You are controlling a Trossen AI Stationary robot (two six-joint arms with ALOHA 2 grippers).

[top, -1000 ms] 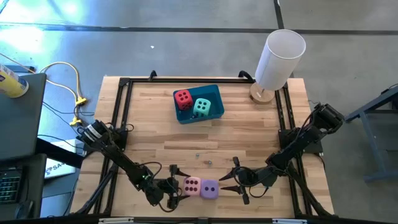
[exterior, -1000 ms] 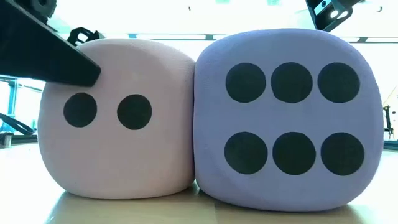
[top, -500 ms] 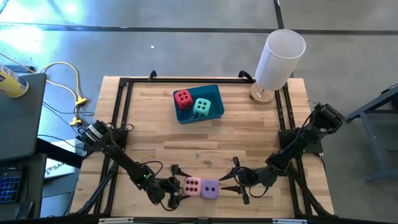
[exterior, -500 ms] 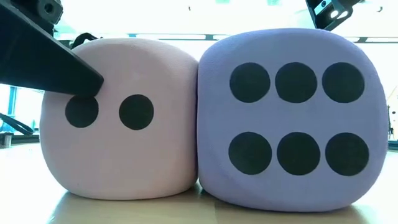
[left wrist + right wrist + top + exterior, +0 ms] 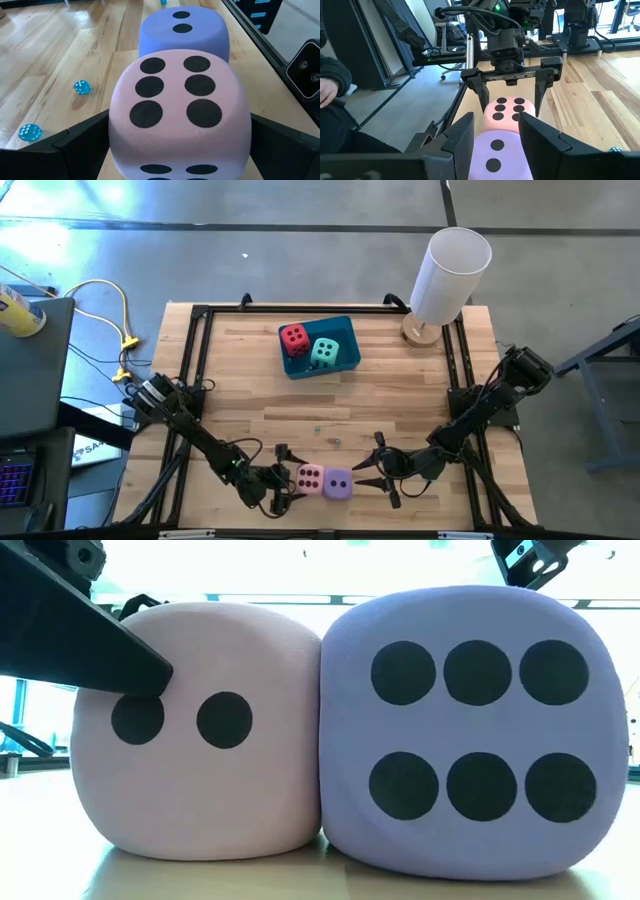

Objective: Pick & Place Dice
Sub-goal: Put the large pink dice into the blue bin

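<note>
A pink die (image 5: 309,478) and a purple die (image 5: 337,483) stand side by side, touching, on the wooden table near its front edge. My left gripper (image 5: 290,477) is open and reaches in from the table's left, with one finger on each side of the pink die (image 5: 180,100). My right gripper (image 5: 362,476) is open a little and stands just right of the purple die (image 5: 497,150); whether it touches the die cannot be told. A red die (image 5: 294,337) and a teal die (image 5: 325,352) lie in the blue bin (image 5: 347,330) at the back. My left gripper's open fingers lie nearly level along the pink die's near and far sides, coming from the table's left. In the wrist view both sides (image 5: 117,140) lie against the fingers' inner faces. The die rests on the table against the purple die.
A white cylinder (image 5: 450,275) on a wooden foot stands at the back right corner. Black rails (image 5: 192,380) run along the table's edges. Small blue dice (image 5: 81,87) lie loose on the wood. A person's sleeve (image 5: 330,100) shows beyond the table.
My left gripper has crept a little toward the table's right along the pink die. Both dice have slid slightly to the right together and stay upright on the table.
</note>
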